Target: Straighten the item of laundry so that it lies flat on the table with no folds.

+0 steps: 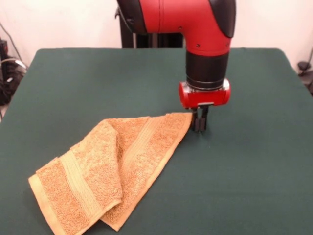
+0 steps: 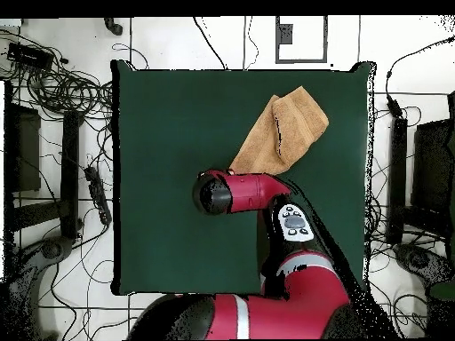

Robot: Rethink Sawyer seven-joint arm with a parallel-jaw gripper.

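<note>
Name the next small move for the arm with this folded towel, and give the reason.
Probably a short pull away from the heap. The end effector stands low at the towel's far corner, fingers close together, though an actual pinch can't be confirmed. The towel lies doubled over on the table, one flap lapping the other, so dragging that corner outward should begin to open the fold.

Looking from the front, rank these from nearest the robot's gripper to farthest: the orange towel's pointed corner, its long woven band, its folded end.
From the gripper:
1. Pointed corner of the tan-orange terry towel, right beside it.
2. Long woven band, mid-towel.
3. Folded end, lower left.
</note>
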